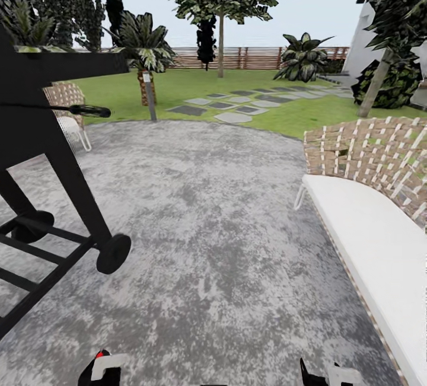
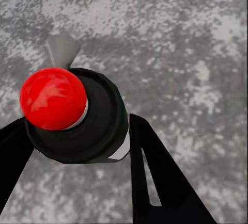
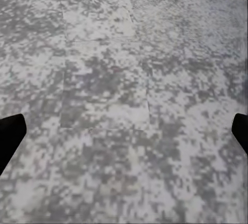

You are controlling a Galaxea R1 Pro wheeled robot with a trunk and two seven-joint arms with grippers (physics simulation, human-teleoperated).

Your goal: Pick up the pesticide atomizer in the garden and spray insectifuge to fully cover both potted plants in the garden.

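Stone patio point(image 1: 207, 226) underfoot, lawn point(image 1: 178, 86) and slat fence point(image 1: 249, 57) at 12 o'clock. One black wheeled grill point(image 1: 53, 196) at 9, one white-cushioned wicker sofa point(image 1: 379, 220) at 3, one wicker chair point(image 1: 68, 107) at 10. Right gripper point(image 3: 124, 131) fingers spread wide, empty. Left gripper point(image 2: 77, 167) fingers apart, the red-knobbed black atomizer between them; grip can't tell. Potted plants unseen.

The stone patio point(image 1: 207, 226) fills the frame's centre and bottom. A wheeled grill point(image 1: 53, 155) stands at the left, a woven bench point(image 1: 367, 220) at the right. Behind the patio, stepping stones point(image 1: 249, 101) cross the lawn point(image 1: 178, 86) toward the fence point(image 1: 249, 57) at the upper centre.
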